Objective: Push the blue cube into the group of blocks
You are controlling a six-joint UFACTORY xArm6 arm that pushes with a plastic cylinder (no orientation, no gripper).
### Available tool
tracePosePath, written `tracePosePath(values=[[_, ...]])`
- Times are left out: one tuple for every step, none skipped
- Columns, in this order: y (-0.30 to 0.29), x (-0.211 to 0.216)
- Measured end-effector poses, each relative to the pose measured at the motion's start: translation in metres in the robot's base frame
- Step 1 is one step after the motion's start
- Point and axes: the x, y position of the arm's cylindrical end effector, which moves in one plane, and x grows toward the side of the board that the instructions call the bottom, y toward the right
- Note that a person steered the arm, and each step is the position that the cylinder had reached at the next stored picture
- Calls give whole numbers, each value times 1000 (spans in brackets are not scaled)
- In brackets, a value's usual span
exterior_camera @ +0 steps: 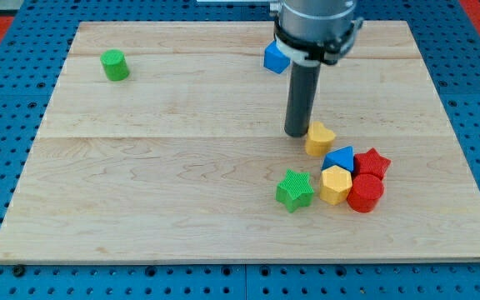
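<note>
Blue cube (275, 57), a small block that looked like hard plastic, sat near the view's top edge of the pale wooden board (140, 167), partly hidden behind our arm. Our tip (296, 133), a bare rod that grasped nothing, stood well below it, just beside the yellow heart-shaped block (320, 138). That block headed a cluster with a blue triangular block (339, 157), a red star (372, 162), a yellow hexagonal block (335, 184) and a red cylinder (365, 193); a green star (294, 189) lay near. We judged the cube light, stiff and quick to slide or spin, so its far, top-side face, pressed centrally, seemed the place to push.
</note>
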Motion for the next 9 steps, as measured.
tracePosePath(values=[[13,-30],[50,-23],[51,-5],[86,-45],[103,-118],[81,-184],[17,-200],[-63,-182],[-75,-194]])
